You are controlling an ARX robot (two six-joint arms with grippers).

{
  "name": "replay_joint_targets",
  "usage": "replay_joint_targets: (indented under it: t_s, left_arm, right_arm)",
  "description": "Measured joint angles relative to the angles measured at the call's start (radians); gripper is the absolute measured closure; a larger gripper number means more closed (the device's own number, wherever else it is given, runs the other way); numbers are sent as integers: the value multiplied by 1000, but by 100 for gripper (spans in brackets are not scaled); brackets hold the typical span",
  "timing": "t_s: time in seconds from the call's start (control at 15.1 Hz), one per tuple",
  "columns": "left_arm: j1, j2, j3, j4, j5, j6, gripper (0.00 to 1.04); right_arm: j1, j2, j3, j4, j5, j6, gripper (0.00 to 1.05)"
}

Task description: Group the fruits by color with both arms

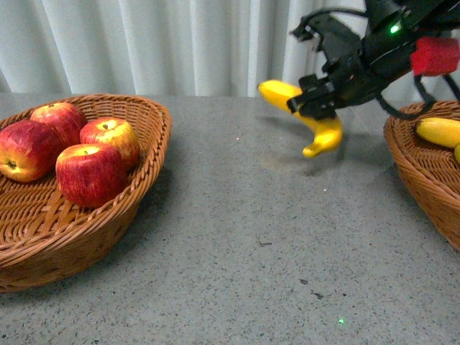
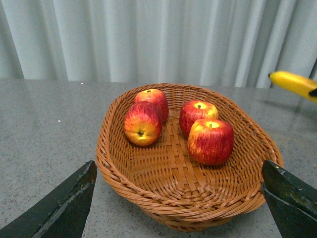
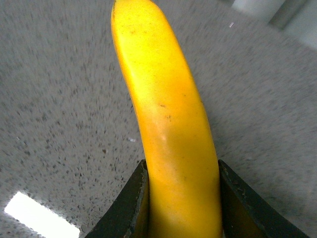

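We note the right pincer (image 1: 313, 103) clamped on a banana (image 1: 310, 118), held above the surface (image 1: 237, 237); our left pincer (image 2: 178, 198) stands apart.

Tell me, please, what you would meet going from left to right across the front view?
Left basket holding four apples → held banana → right claw → right basket holding another banana.

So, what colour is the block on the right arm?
Red block; clearest in the front view.
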Motion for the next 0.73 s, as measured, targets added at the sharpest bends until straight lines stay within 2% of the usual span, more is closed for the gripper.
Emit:
replay_joint_targets:
  t_s: [0.2, 0.53, 0.73]
  left_arm:
    - [0, 0, 0, 0, 0, 0, 7]
    - [0, 0, 0, 0, 0, 0, 7]
    - [0, 0, 0, 0, 0, 0, 7]
  right_arm:
    - [-43, -149, -114, 109, -53, 64, 72]
    - [-89, -280, -212, 172, -82, 88, 72]
    - [-196, -508, -407, 183, -95, 71, 73]
